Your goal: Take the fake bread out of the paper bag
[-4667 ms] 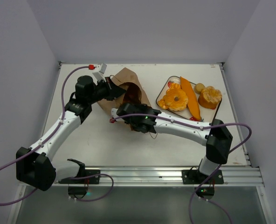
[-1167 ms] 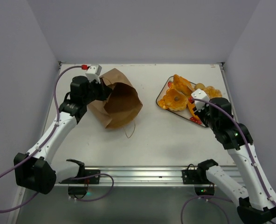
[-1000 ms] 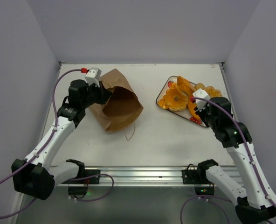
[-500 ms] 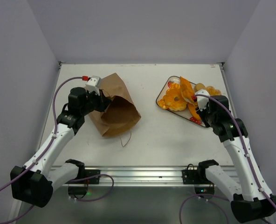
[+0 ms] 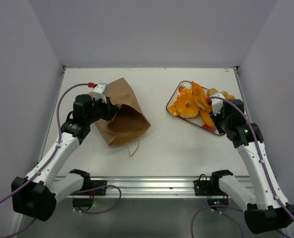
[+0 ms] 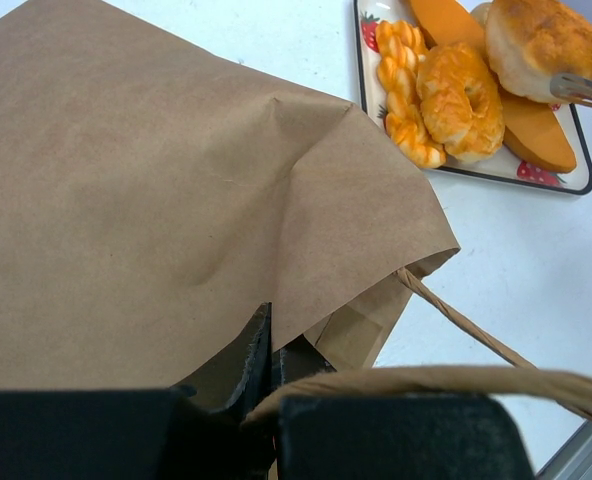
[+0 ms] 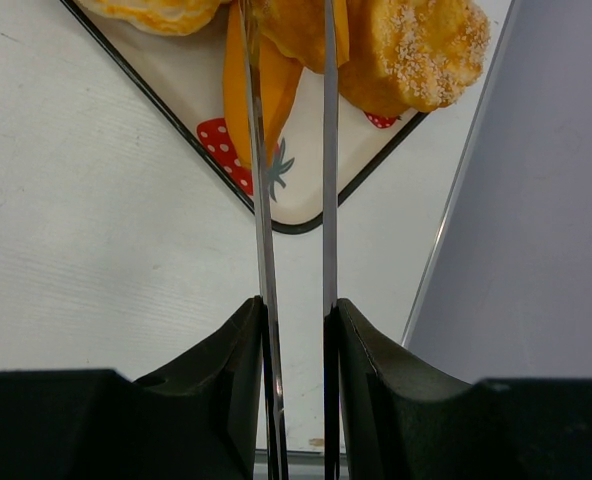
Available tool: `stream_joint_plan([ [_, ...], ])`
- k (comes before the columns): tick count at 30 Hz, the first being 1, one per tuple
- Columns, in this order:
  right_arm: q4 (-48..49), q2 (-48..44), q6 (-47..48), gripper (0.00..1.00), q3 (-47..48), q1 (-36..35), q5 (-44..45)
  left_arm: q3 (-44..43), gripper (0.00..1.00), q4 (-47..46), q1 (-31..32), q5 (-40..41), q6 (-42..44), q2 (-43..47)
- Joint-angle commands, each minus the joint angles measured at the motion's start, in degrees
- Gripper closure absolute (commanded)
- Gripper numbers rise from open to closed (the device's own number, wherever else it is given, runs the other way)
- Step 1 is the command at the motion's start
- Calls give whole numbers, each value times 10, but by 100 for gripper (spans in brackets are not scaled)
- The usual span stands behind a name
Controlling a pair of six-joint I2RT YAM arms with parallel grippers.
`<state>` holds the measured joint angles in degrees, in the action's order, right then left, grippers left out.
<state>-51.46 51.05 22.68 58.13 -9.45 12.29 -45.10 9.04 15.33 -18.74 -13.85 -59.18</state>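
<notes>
Fake bread (image 5: 186, 105): heaped on the strawberry-print tray (image 6: 576, 178) at the far right of the surface (image 5: 162, 144), well apart from the paper bag (image 5: 122, 111).
Tray contents: a ring-shaped loaf (image 6: 456, 90) in the middle, a braided piece (image 6: 404, 95) touching its left side, a long baguette (image 6: 536, 135) lying slantwise beneath them, and a speckled bun (image 7: 421, 45) at the right corner.
Held piece: a round roll (image 6: 536, 40) sits between the tips of the metal tongs (image 7: 262, 200), over the baguette.
Paper bag: lies on its side at the far left, its mouth turned toward the near right. The inside that shows is shaded brown paper.
Bag handle: a twisted string handle (image 6: 456, 320) loops out of the mouth onto the surface.
Left gripper (image 6: 273, 350): closed, pinching the bag's upper wall at the rim of the mouth.
Right gripper (image 7: 296, 310): fingers narrow, squeezing the two tong blades between them, above the tray's near edge.
Bread texture: glossy and orange-golden. The ring is ridged, the braid knobbly, the baguette smooth and deeper orange, and the bun dotted with pale grains.
Bag material: matte brown kraft paper, creased and slumped.
Tray shape: flat rectangle with rounded corners, white with a thin black rim and red strawberries.
Tongs: two thin, flat, shiny steel strips running side by side.
</notes>
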Motion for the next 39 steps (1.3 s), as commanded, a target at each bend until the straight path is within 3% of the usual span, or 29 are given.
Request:
stream_joint_plan([
  [1, 38, -9, -23, 100, 39, 5, -1, 5, 96, -19, -4, -9, 13, 9],
  [11, 40, 23, -48, 100, 49, 5, -50, 8, 96, -22, -4, -10, 11, 7],
  [23, 52, 56, -58, 100, 6, 6, -39, 11, 96, -22, -4, -10, 11, 6],
  [27, 51, 47, -59, 92, 9, 8, -42, 11, 96, -23, -4, -10, 11, 6],
  [32, 48, 43, -62, 75, 25, 7, -53, 11, 97, -23, -4, -12, 11, 6],
  [39, 47, 42, -62, 68, 36, 7, -66, 12, 96, -22, -4, -10, 10, 7],
])
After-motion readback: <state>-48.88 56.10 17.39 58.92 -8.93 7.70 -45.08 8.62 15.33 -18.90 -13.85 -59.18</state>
